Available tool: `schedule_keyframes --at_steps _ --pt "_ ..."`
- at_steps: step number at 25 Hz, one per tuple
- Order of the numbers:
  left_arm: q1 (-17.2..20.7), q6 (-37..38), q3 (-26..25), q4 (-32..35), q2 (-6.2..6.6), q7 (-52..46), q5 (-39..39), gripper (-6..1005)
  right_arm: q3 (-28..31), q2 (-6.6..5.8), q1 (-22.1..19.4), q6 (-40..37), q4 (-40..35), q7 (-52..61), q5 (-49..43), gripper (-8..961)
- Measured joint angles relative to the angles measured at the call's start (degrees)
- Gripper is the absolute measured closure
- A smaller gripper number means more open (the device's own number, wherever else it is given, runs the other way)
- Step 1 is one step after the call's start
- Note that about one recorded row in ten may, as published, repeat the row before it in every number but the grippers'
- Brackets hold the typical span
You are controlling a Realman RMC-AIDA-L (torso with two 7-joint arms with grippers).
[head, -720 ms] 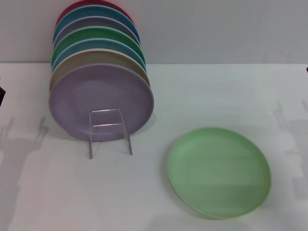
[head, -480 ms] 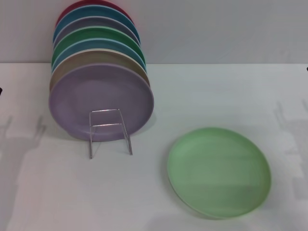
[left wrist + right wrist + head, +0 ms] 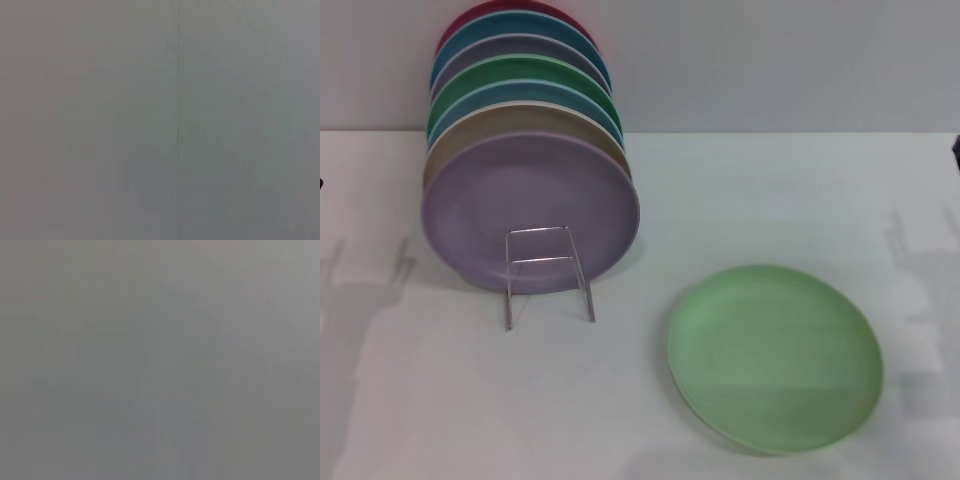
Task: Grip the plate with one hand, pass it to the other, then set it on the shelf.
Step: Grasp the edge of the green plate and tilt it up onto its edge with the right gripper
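Head view: the plate lies flat on the white table, well apart from the shelf and on the robot's right of it, nearer the robot. The shelf stands upright in front of a row of leaning plates, its wire front just before the lavender plate; whether the two touch I cannot tell. Neither gripper shows here; only faint arm shadows fall on the table at both sides, so the plate is untouched and no gripper is near it. I judge the task at its very start: the first grasp is not yet made. The next move calls for one arm, likely the right since the plate lies on that side, to come down to the plate's rim and get a finger under its shallow edge.

Left wrist view: only a blank grey surface; no fingers, no plate. The left gripper stands open.

Right wrist view: the same plain grey, nothing of the task in sight, and the right gripper is likewise open.
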Motion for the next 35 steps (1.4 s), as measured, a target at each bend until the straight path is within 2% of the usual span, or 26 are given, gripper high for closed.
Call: schedule_keyframes --at_steps 4,8,9,11,12,13,14,15,16,18,19,20,21,22,23,24,25,26,27,29,30,31,32,33,34,35 --pt "0.24 0.38 0.00 0.02 0.05 0.00 -0.02 189 0.13 0.02 -0.01 0.24 4.01 -13.58 0.14 269" --pt "0.52 0.77 0.00 0.08 0.08 0.00 -0.05 189 2.97 -0.15 -0.04 3.46 9.92 -19.41 1.44 269" --pt "0.59 0.82 0.00 0.09 0.08 0.00 -0.06 189 4.13 -0.29 -0.05 5.23 11.72 -19.68 1.92 268" --pt "0.78 1.10 0.00 0.13 0.08 0.00 -0.05 189 9.30 -0.92 -0.26 13.76 18.22 -20.06 2.66 268" --pt "0.87 1.27 0.00 0.15 0.09 0.00 -0.05 189 9.30 -0.92 -0.26 13.76 18.22 -20.06 2.66 268" --pt "0.95 1.51 0.00 0.19 0.09 0.00 -0.05 189 12.80 -1.28 -0.56 19.86 21.93 -20.72 2.56 268" --pt "0.95 1.51 0.00 0.19 0.09 0.00 -0.05 189 12.80 -1.28 -0.56 19.86 21.93 -20.72 2.56 268" --pt "1.01 1.75 0.00 0.19 0.09 0.00 -0.05 189 16.19 -1.61 -0.83 26.16 25.19 -21.28 2.27 268" --pt "1.01 1.75 0.00 0.19 0.09 0.00 -0.05 189 16.19 -1.61 -0.83 26.16 25.19 -21.28 2.27 268" --pt "1.10 1.92 0.00 0.18 0.09 0.00 -0.04 190 19.44 -1.80 -0.91 31.85 27.83 -21.49 2.01 268" --pt "1.13 1.97 0.00 0.18 0.09 0.00 -0.04 190 21.38 -1.89 -1.01 35.46 29.25 -21.83 1.94 268" --pt "1.13 1.97 0.00 0.18 0.09 0.00 -0.04 190 25.26 -2.03 -1.41 43.17 32.02 -23.14 1.86 268" --pt "1.14 1.99 0.01 0.17 0.09 0.00 -0.04 190 25.26 -2.03 -1.41 43.17 32.02 -23.14 1.86 268" --pt "1.14 1.99 0.01 0.17 0.09 0.00 -0.04 190 27.30 -2.12 -1.79 47.26 33.56 -24.24 1.83 268" --pt "1.15 1.99 0.00 0.17 0.09 0.00 -0.04 190 31.41 -2.32 -2.63 55.68 36.58 -26.55 1.77 268" --pt "1.15 1.99 0.00 0.17 0.09 0.00 -0.04 190 31.41 -2.32 -2.63 55.68 36.58 -26.55 1.77 268" --pt "1.16 1.98 0.00 0.17 0.09 0.00 -0.04 190 35.68 -2.30 -3.51 63.91 39.20 -28.83 1.73 268" --pt "1.16 1.97 0.01 0.17 0.09 0.00 -0.05 190 35.68 -2.30 -3.51 63.91 39.20 -28.83 1.73 268" --pt "1.16 1.94 0.00 0.17 0.09 0.00 -0.04 190 37.90 -2.10 -3.93 67.80 40.23 -29.93 1.72 268" --pt "1.12 1.90 0.00 0.17 0.09 0.00 -0.04 190 43.56 -1.60 -4.73 76.50 42.30 -32.54 1.69 268" --pt "1.08 1.88 0.01 0.17 0.09 0.00 -0.04 190 48.31 -1.25 -4.93 84.69 43.40 -33.90 1.57 268" --pt "1.02 1.86 0.01 0.16 0.09 0.00 -0.04 190 48.31 -1.25 -4.93 84.69 43.40 -33.90 1.57 268" --pt "1.00 1.88 0.01 0.15 0.08 0.00 -0.06 190 51.25 -1.19 -4.85 89.95 43.68 -33.97 1.21 269" --pt "0.95 1.92 0.01 0.12 0.05 0.00 -0.05 190 57.38 -1.13 -4.37 100.14 43.92 -33.19 -0.20 269" --pt "0.95 1.92 0.01 0.12 0.05 0.00 -0.05 190 57.38 -1.13 -4.37 100.14 43.92 -33.19 -0.20 269" --pt "0.83 1.94 0.01 0.06 0.01 0.00 -0.05 189 62.66 -1.13 -3.76 107.98 44.15 -30.88 -2.96 270"
